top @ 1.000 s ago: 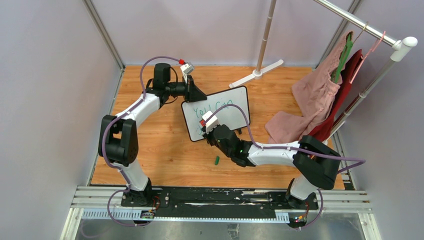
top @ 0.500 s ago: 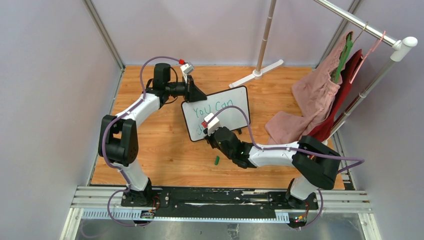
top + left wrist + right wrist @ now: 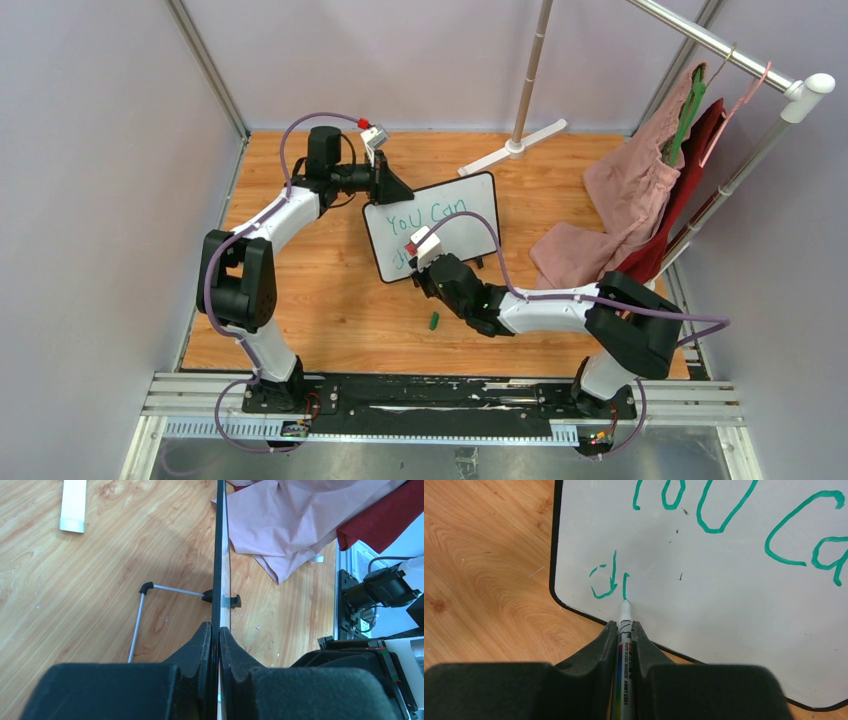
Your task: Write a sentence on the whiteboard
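Overhead first: whiteboard (image 3: 455, 215) stands mid-desk (image 3: 330, 300). Left fingers (image 3: 393, 188) sit at its 10 o'clock corner, right fingers (image 3: 416, 270) at its 7 o'clock corner.

Left wrist: fingers pinched shut on the board's edge, seen edge-on.

Right wrist: fingers clamped on a marker (image 3: 625, 625), tip touching the board. Sentence (image 3: 716, 530) reads green "You Can" above, with "d" and one stroke at the tip's 11 o'clock.

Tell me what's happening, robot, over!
Left tool clamps whiteboard edge. Right tool holds marker, tip on board. Sentence unfinished, second line just begun. Nothing blocking.
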### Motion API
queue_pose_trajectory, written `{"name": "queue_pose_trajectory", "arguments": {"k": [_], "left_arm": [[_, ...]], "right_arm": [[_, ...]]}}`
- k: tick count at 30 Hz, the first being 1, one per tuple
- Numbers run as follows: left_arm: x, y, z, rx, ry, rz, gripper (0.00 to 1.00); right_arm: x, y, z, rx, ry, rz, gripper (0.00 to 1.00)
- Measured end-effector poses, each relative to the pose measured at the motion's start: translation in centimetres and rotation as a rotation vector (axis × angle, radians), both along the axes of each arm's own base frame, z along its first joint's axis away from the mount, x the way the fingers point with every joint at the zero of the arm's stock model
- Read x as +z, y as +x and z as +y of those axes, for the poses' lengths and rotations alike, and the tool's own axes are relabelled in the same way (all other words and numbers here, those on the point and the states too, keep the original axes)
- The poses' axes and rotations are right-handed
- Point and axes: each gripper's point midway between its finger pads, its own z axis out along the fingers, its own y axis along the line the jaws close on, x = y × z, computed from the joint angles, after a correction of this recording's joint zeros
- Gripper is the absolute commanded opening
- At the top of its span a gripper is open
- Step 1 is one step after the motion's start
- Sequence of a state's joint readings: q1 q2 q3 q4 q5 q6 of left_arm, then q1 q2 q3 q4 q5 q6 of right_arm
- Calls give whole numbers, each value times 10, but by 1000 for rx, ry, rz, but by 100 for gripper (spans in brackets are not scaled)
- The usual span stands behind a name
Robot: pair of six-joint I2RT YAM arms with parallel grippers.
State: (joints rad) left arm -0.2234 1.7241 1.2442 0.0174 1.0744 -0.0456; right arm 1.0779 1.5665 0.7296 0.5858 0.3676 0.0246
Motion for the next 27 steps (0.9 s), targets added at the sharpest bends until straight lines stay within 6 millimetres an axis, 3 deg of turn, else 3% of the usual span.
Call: {"name": "queue_pose_trajectory", "arguments": {"k": [12,27], "left_arm": [[0,0,0,2,1,-2,0],[0,0,0,2,1,-3,0]], "right_arm": [[6,7,-11,-27,-1,1,0],[16,12,-6,-30,12,-6,0]]}}
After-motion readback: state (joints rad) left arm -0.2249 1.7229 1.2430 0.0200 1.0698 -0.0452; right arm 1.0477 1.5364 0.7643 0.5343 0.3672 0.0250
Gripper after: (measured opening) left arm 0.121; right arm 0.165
